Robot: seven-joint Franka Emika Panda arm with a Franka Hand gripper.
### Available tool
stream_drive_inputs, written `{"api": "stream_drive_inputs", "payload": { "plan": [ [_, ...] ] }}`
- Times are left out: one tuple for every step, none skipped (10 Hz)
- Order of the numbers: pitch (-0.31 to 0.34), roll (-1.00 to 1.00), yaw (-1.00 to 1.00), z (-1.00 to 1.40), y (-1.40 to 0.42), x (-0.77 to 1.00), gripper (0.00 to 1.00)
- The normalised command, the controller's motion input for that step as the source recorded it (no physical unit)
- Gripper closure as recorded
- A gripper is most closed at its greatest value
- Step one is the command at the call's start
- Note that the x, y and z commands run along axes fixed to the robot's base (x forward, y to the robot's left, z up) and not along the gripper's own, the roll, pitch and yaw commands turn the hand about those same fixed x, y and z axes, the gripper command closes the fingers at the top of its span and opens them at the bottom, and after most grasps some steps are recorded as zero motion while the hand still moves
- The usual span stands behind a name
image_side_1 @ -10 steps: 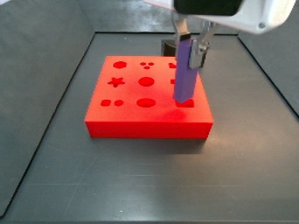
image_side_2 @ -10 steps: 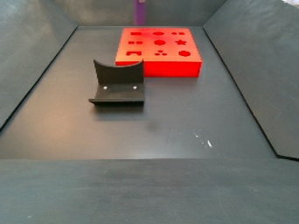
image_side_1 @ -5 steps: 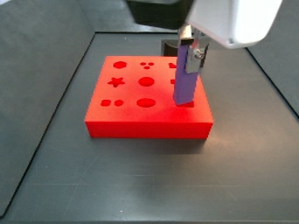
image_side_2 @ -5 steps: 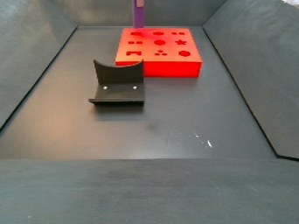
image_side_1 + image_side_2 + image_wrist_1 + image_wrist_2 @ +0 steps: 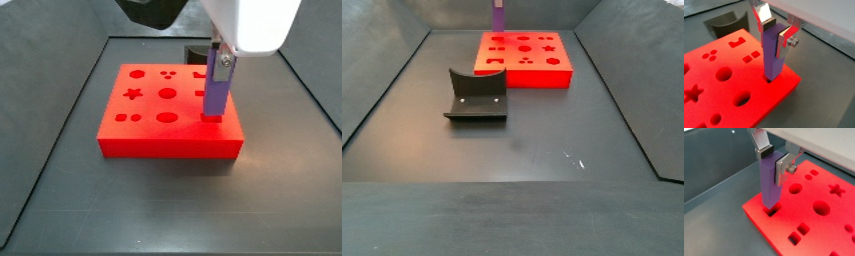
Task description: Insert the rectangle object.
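The red block (image 5: 171, 111) with shaped holes is the largest thing on the dark floor (image 5: 160, 210) and serves as the landmark; in a side view it lies at the far end of the floor (image 5: 516, 59). Its top carries round, star and rectangular cut-outs, seen in both wrist views (image 5: 731, 85) (image 5: 811, 213).

The dark grey curved holder (image 5: 476, 96) stands on the floor in front of the block and close to it in a side view; in a wrist view it shows just beyond the block's far corner (image 5: 725, 23).

The gripper (image 5: 775, 31) hangs above the block's corner region, near one edge. Its silver fingers (image 5: 763, 146) are closed on the upper part of the rectangle object (image 5: 773, 52), one plate on each broad side.

The rectangle object, a slim purple bar, stands upright over the block. In both wrist views its lower end hovers just above a small rectangular hole close to the block's edge (image 5: 769, 188). In a side view the bar rises from the block's right part beside the gripper's white body (image 5: 213, 90); in a side view only its lower part shows above the block's far edge (image 5: 500, 15).
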Motion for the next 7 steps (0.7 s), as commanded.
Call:
{"api": "stream_drive_inputs", "payload": {
  "plan": [
    [0.016,0.08,0.00,0.00,-0.02,0.00,1.00],
    [0.000,-0.01,0.00,0.00,0.01,0.00,1.00],
    [0.000,0.00,0.00,-0.10,0.00,0.00,1.00],
    [0.019,0.08,0.00,-0.24,0.05,0.17,1.00],
    [0.030,0.10,0.03,-0.27,0.04,0.17,1.00],
    [0.020,0.05,0.00,-0.16,0.00,0.00,1.00],
    [0.004,0.06,0.00,-0.18,0.00,0.00,1.00]
  ]
}}
